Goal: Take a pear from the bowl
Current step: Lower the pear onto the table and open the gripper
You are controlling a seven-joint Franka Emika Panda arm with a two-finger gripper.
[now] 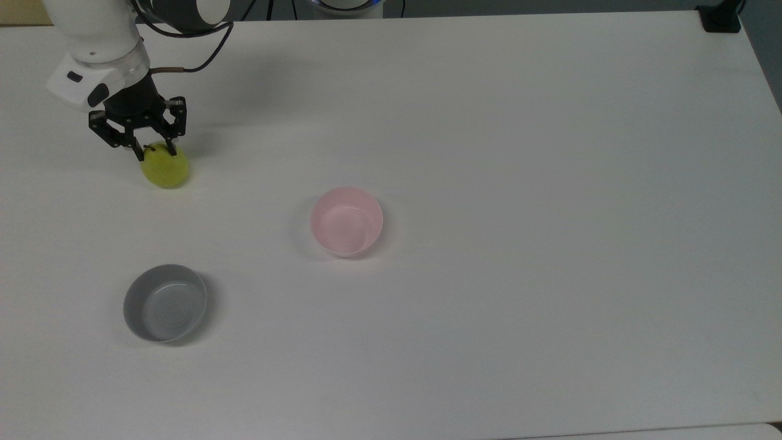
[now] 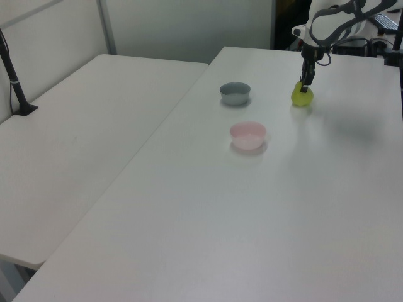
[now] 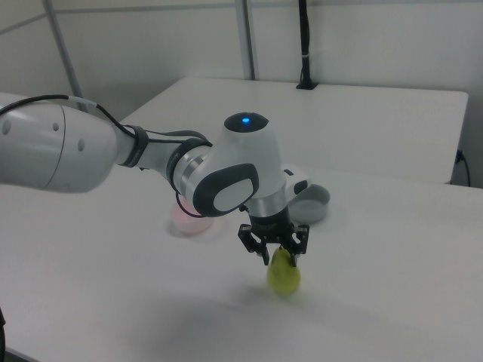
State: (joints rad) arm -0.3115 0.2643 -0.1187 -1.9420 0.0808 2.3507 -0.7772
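The yellow-green pear (image 1: 166, 170) rests on or just above the white table at the top view's far left, well apart from the pale pink bowl (image 1: 346, 221), which is empty. My gripper (image 1: 156, 151) reaches down from above with its black fingers opening around the pear's narrow top by the stem. In the left view the pear (image 2: 302, 97) sits at the far end of the table under the gripper (image 2: 306, 88), beyond the pink bowl (image 2: 248, 135). The right view has the gripper (image 3: 280, 256) on the pear (image 3: 284, 277), whose shadow lies right beneath it.
A grey bowl (image 1: 165, 302) stands empty near the top view's lower left. A black clamp (image 1: 721, 18) sits at the table's far right corner. In the left view a second white table (image 2: 75, 145) adjoins on the left, with a black post (image 2: 16, 75).
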